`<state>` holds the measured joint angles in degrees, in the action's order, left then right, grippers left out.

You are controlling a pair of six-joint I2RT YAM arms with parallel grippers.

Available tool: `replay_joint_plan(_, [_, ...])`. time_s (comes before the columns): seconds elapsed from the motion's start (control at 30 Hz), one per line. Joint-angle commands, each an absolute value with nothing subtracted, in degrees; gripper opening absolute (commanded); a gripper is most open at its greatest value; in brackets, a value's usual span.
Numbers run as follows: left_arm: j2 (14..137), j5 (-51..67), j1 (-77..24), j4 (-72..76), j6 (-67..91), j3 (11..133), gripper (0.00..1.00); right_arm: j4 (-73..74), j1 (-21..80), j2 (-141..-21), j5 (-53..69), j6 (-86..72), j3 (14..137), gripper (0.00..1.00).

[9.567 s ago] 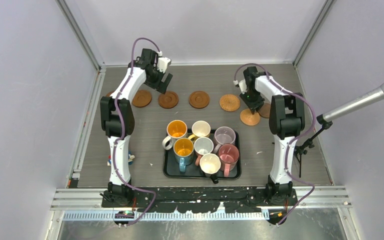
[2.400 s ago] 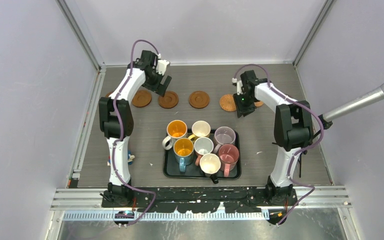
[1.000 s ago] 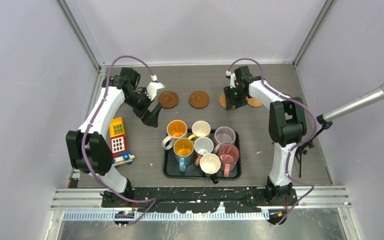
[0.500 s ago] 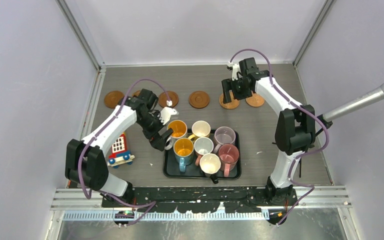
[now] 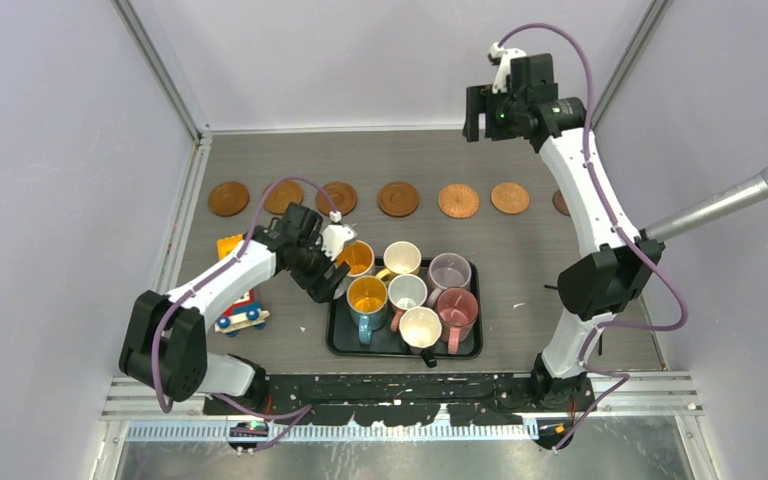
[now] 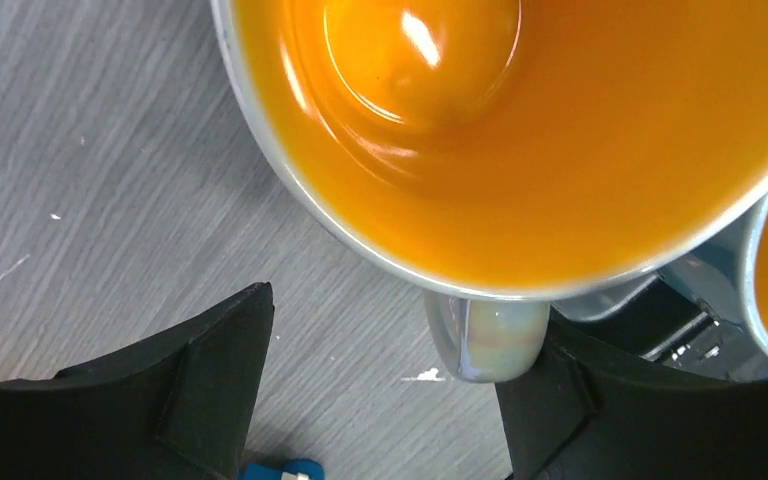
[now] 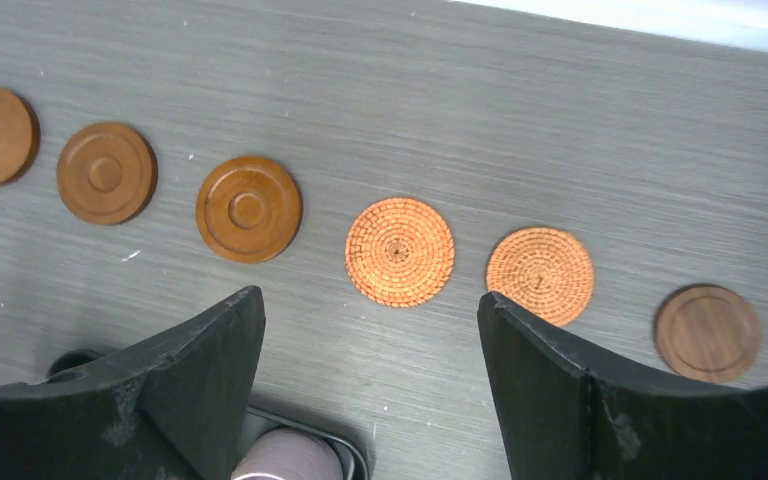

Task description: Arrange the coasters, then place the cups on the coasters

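**Left arm at the first mug.** The seven coasters [image 5: 398, 198] lay in one spaced row across the far side of the table, none bearing a cup. All seven cups stood crowded together on the black tray [image 5: 335, 338].

The left gripper [image 6: 385, 385] was at the tray's far-left corner. Its jaws were apart and straddled the handle [image 6: 487, 340] of the white mug with the orange inside [image 5: 357, 257]. One finger was at the handle and the other stood well clear, so nothing was gripped. The right gripper [image 7: 370, 370] hung high over the far edge of the table, its jaws wide and empty.

We judged the mug rigid, glazed and therefore slippery, fairly heavy for two fingers, and liable to chip against its neighbours. The handle offered a hold free of the other cups, though the mug might swing from it. A pinch across the wall at the rim looked steadier.

Compared with the earliest frame, the right-hand coasters had left their cluster and joined the row. The right arm had risen from them, and the left arm had swung from the far-left coasters down to the tray.
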<state>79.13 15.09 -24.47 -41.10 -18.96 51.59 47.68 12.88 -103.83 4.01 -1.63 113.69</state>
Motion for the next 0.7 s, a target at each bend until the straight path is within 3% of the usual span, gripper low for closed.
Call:
replay_joint_plan(0.0, [74.62,15.50,-24.61,-30.30,-18.66,48.27,0.78,52.91,12.58,-100.59,0.18,-3.11,118.14,0.83])
replay_joint_plan(0.2, [70.30,17.68,-24.61,-24.86,-18.18,44.68,0.74,53.87,12.44,-98.29,2.05,-3.67,116.00,0.83])
replay_joint_plan(0.47, [72.40,18.80,-24.61,-24.94,-15.91,45.58,0.63,53.44,12.45,-93.83,4.49,-3.84,110.09,0.83])
replay_joint_plan(0.67, [74.18,18.07,-24.61,-26.09,-16.83,46.76,0.62,52.83,12.45,-92.01,3.39,-3.80,107.13,0.83])
